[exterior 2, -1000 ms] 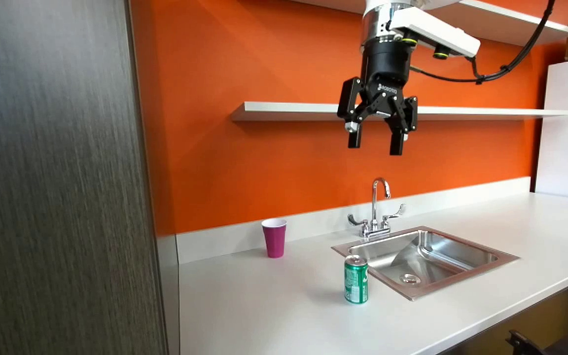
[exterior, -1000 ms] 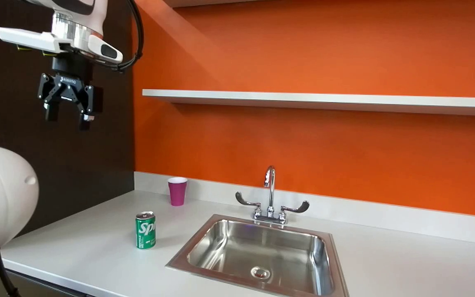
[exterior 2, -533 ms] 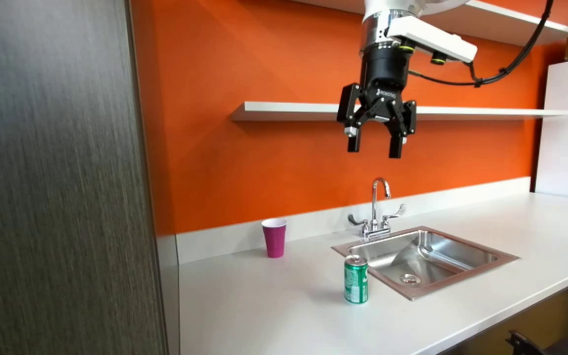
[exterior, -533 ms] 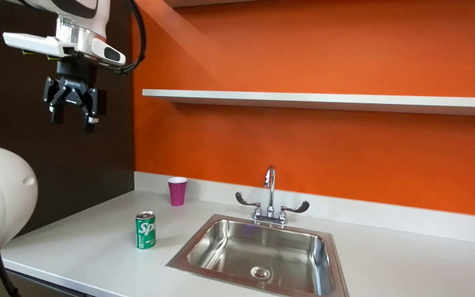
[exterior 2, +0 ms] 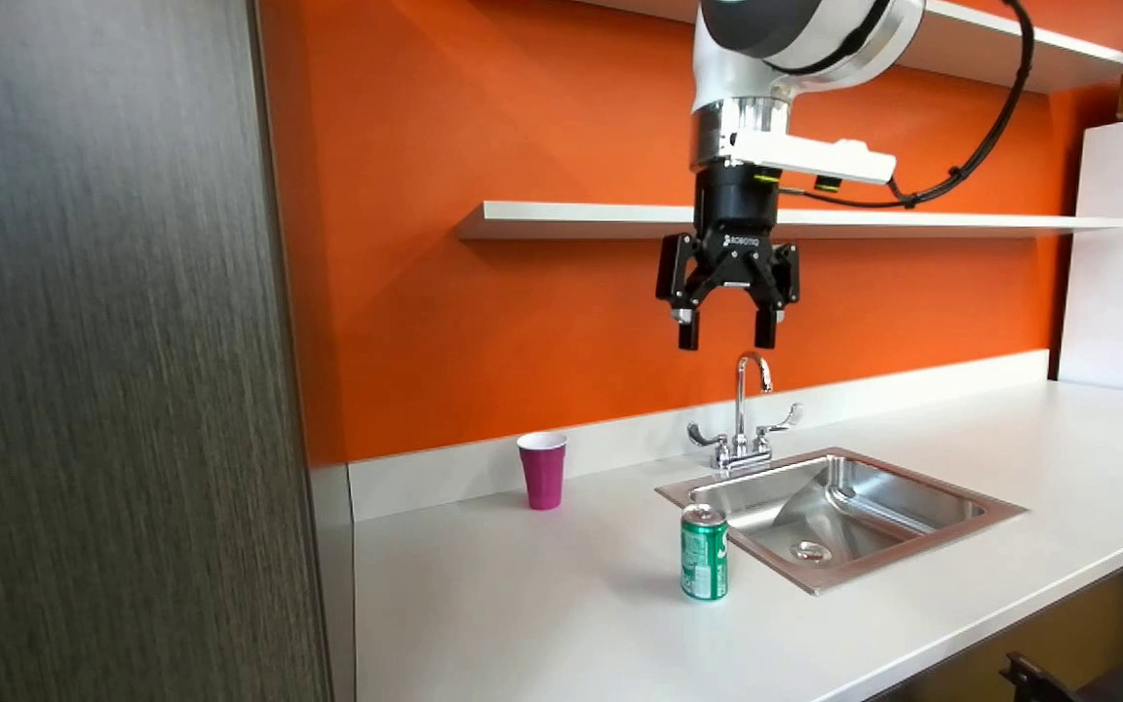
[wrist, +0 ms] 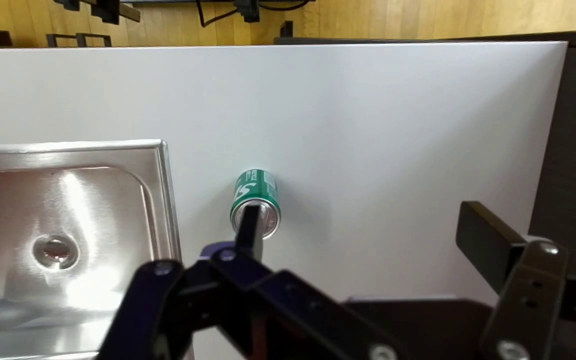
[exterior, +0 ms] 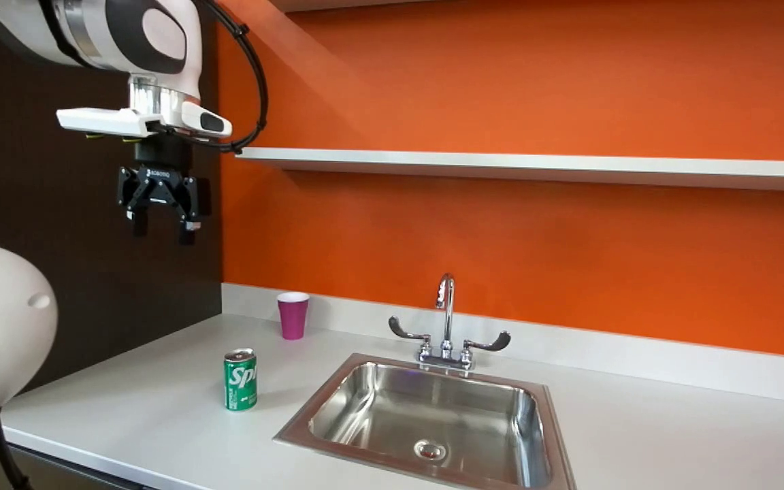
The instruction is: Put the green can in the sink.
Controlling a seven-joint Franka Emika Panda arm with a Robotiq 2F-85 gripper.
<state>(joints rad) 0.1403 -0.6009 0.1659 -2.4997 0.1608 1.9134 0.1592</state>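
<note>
Two spread jaws, pinching nothing, show in an exterior view: the gripper (exterior: 162, 238) has come lower and further right, towards the green can (exterior: 240, 381), upright on the surface (exterior: 133, 418) left of the sink (exterior: 460, 408). In an exterior view the jaws have likewise dropped but hang well above the can; the purple cup (exterior 2: 543, 476) stands farther back. In the wrist view, one jaw overlaps the can's top, so the gap probably needs centring before any grasp, the task being only at its approach.
</note>
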